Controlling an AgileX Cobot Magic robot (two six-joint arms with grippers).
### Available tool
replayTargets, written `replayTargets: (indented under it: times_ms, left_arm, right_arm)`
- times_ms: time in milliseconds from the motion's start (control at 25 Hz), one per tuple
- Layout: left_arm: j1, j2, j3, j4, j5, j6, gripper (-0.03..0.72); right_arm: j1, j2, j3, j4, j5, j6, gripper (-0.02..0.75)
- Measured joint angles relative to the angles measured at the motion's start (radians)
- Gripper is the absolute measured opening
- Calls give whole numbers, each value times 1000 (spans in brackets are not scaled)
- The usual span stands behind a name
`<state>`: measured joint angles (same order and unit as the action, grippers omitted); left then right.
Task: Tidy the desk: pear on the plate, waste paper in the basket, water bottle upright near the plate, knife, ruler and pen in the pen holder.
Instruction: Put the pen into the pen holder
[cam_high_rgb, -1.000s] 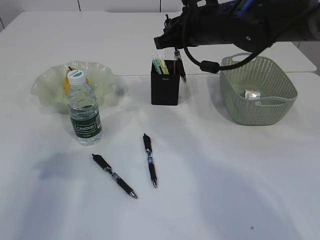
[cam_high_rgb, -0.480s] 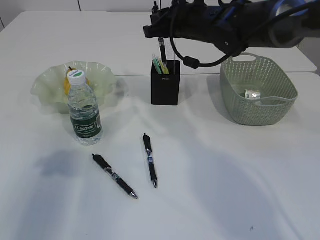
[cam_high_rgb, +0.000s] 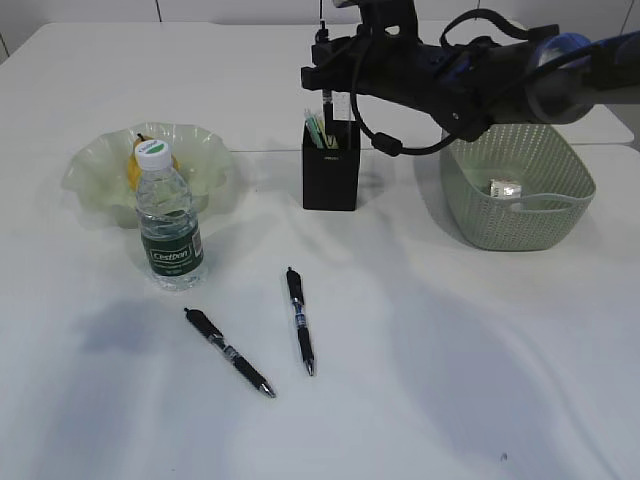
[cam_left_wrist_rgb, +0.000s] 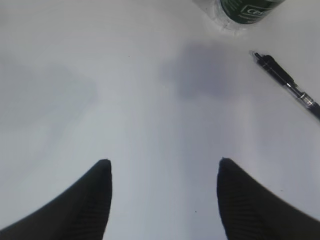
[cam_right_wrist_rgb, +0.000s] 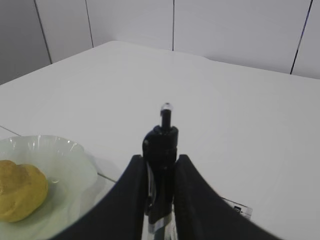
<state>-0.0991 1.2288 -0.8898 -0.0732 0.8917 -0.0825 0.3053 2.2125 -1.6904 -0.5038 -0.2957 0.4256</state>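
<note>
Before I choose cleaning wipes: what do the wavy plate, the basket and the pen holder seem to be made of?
Wavy pale green plate: translucent and glossy, probably glass or plastic. Sage green perforated basket: matte moulded plastic, judging by its even holes. Black square pen holder: opaque, matte, likely plastic; metal cannot be ruled out.

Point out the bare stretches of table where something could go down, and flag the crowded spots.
Free: the table in front of the basket, right of the two loose pens; also the near-left corner below the water bottle. Crowded: bottle against the plate, and the pen holder, where the right gripper holds a pen.
</note>
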Motion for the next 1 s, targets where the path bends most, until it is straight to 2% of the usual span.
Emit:
replayTargets:
  times_ms: [560, 680, 880, 1000]
  left_arm:
    - [0, 0, 0, 0, -9, 0, 465]
    - [0, 0, 0, 0, -9, 0, 465]
    - [0, 0, 0, 0, -9, 0, 465]
    - [0, 0, 0, 0, -7, 0, 465]
  right_arm:
    - [-8, 70, -1, 13, -18, 0, 132]
    - [-8, 73, -1, 13, -9, 0, 185]
    - [-8, 73, -1, 13, -1, 0, 334]
    - [-8, 73, -1, 13, 1, 15, 360]
